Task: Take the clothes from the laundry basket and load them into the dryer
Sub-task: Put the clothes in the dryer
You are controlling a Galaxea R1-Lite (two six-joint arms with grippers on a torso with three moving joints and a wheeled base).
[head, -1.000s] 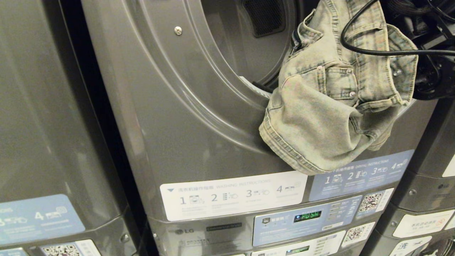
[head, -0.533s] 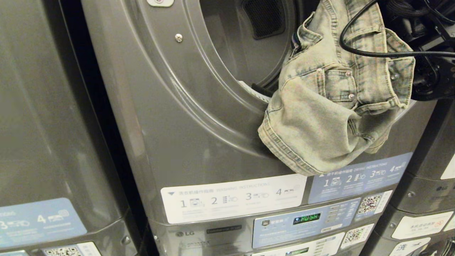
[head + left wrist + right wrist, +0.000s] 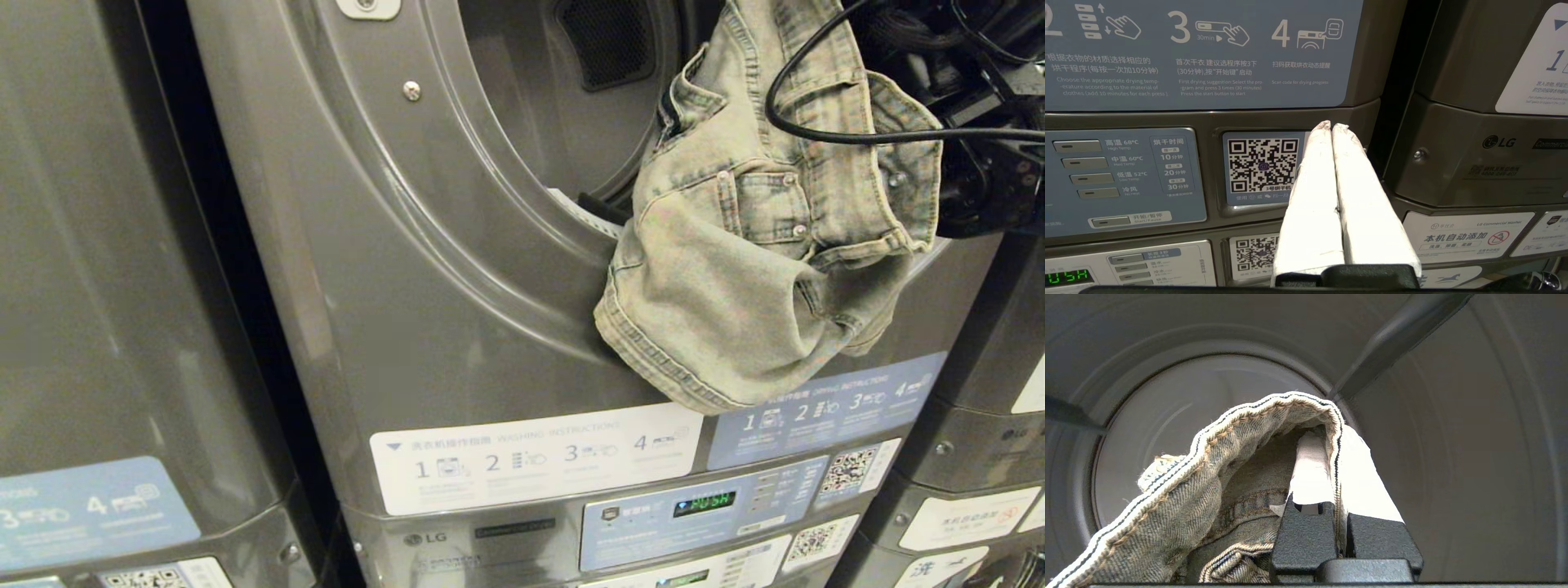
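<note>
We're at the dryer (image 3: pixel 424 269), door opening in front of us. Right gripper (image 3: pixel 1336 428) is up inside the drum (image 3: pixel 1474 437), fingers pinched tight on a hem of the jeans (image 3: pixel 759 245). From the right wrist we see one finger inside the fabric fold, the other outside it, denim clamped between them. Drum back wall and a baffle (image 3: pixel 1396 339) sit ahead of the fingertips.

From the head view, most of the jeans aren't in: they hang out of the opening, draped over the lower right of the door rim and down the front panel, bottom edge overlapping the blue label (image 3: pixel 824 408). Waistband end goes up toward the right arm at the top right of the frame; a black cable (image 3: pixel 816 131) loops across the denim there.

Left gripper (image 3: pixel 1331 126) is parked low, fingers pressed together with nothing between them, pointed at the control panel (image 3: pixel 1126 179) of the dryer in front of us, just beside a QR sticker (image 3: pixel 1261 165).

White washing-instructions label (image 3: pixel 535 453) and the lit display (image 3: pixel 704 502) sit below the hanging jeans. No basket in any view.
</note>
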